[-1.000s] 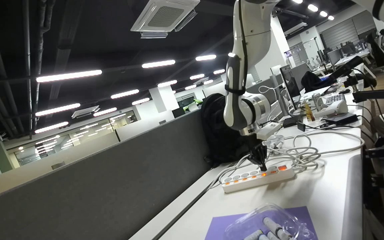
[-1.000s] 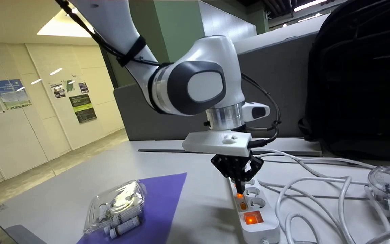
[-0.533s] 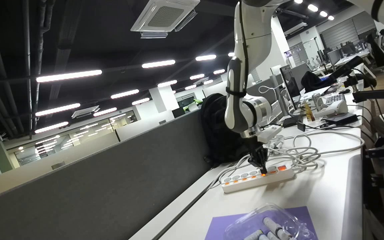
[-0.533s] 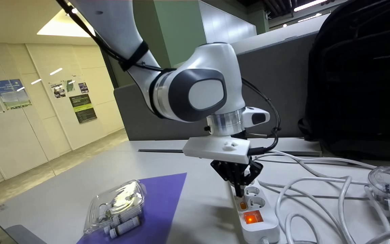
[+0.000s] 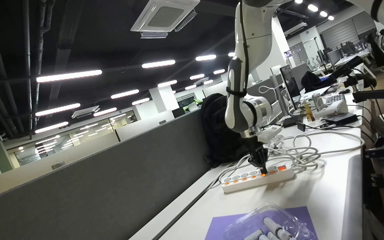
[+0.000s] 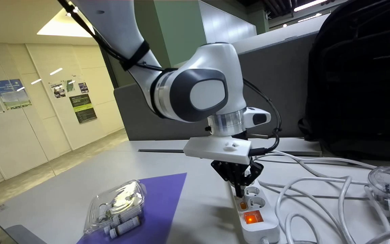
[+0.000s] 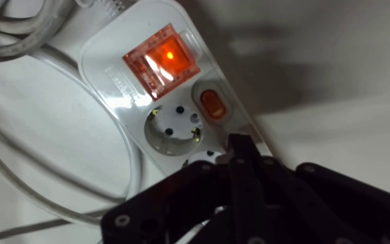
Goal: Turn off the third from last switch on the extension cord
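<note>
The extension cord (image 5: 258, 182) is lying on the table (image 5: 328, 200) right under the jaws, which look pinched together with nothing in their grip. In the wrist view they point down at its top side, one spot along from the small orange switch (image 7: 213, 104) that's beside the big lit switch (image 7: 173, 61); can't tell if they're actually making contact, tbh.

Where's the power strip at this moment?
In an exterior view, the power strip lies low, right of centre, on the table, between the purple sheet and white cables, beneath the gripper.
</note>
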You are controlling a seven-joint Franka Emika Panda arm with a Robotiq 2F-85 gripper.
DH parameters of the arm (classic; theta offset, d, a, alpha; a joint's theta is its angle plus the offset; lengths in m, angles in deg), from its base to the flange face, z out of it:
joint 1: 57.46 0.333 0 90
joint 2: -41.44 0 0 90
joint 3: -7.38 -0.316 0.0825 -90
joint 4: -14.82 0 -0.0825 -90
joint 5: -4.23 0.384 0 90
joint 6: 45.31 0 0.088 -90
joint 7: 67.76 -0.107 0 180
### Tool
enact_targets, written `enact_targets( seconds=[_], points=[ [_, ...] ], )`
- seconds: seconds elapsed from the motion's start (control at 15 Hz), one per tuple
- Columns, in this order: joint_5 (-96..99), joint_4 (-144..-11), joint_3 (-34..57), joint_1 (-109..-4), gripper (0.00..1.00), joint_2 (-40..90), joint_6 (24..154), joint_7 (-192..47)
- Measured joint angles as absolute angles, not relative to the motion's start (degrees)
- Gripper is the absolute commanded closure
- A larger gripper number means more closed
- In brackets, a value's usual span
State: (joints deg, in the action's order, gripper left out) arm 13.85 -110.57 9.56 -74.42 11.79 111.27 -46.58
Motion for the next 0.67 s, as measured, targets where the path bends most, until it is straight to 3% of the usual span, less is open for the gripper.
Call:
enact_targets(
  seconds=[0.67],
  points=[
    [7.0,-110.5,12.4,-70.9,1.0,11.4,112.2,-50.6]
  ],
)
